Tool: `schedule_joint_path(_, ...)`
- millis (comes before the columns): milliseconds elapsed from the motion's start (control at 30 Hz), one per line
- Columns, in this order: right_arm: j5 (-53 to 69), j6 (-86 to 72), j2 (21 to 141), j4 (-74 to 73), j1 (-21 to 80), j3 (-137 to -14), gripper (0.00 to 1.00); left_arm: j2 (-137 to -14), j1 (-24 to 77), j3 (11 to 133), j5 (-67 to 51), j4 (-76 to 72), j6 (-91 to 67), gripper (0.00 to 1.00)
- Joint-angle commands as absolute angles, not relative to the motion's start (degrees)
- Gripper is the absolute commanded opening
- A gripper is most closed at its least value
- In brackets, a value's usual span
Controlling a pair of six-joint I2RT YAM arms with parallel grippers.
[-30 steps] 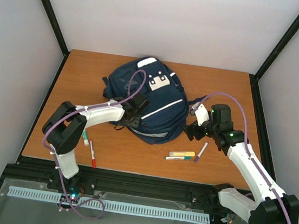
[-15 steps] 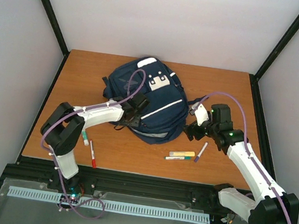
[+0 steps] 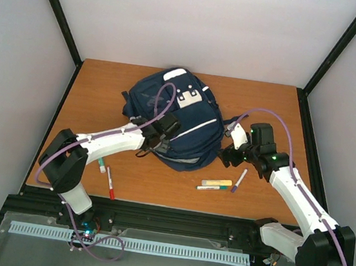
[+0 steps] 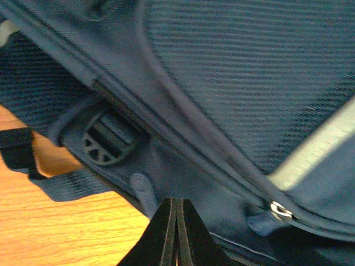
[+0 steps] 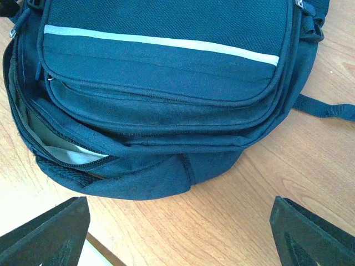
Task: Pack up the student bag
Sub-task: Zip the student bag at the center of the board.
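The student bag [image 3: 178,117], navy blue with white stripes, lies in the middle of the table. My left gripper [image 3: 158,137] is at its left side, shut. In the left wrist view the closed tips [image 4: 176,202] hover over the bag's fabric [image 4: 233,72] beside a small blue pull tab [image 4: 141,188]; nothing shows between them. My right gripper [image 3: 230,154] stands open just right of the bag's near end. Seen from the right wrist, its fingers [image 5: 52,233] straddle bare table below the bag [image 5: 166,83], whose side zipper gapes on a pale lining [image 5: 61,152].
Pens lie near the front edge: a red marker [image 3: 111,183] and a green-capped one [image 3: 101,164] on the left, a yellow marker [image 3: 216,182], a thin pen [image 3: 212,188] and a purple pen [image 3: 240,179] on the right. A strap buckle [image 4: 105,138] and a metal zipper slider [image 4: 280,210] flank my left fingertips.
My left gripper has closed at the bag's left side, and the left arm has lifted it a little. The right arm has barely moved.
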State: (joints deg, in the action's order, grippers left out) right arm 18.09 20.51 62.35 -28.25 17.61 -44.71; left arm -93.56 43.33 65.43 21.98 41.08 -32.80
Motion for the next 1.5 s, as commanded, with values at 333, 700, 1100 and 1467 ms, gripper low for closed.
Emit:
schedule_joint_path(333,19.23,20.91,63.24,-29.14,17.14,-46.48,0.91,-92.66,47.43,66.16,23.41,38.30,-35.19,0.07)
schedule_joint_path(700,19.83,21.05,63.58,-29.61,17.14,-46.69,0.91,-80.17,34.44,49.32,1.53,15.68,-37.72,0.66)
schedule_joint_path(1100,19.95,21.20,63.81,-29.87,17.14,-46.67,0.91,-84.67,27.17,45.89,-9.49,7.13,-39.60,0.53)
schedule_joint_path(1467,20.25,21.31,64.57,-29.97,17.14,-46.80,0.90,-87.07,27.16,46.02,-5.11,10.46,-38.95,0.60)
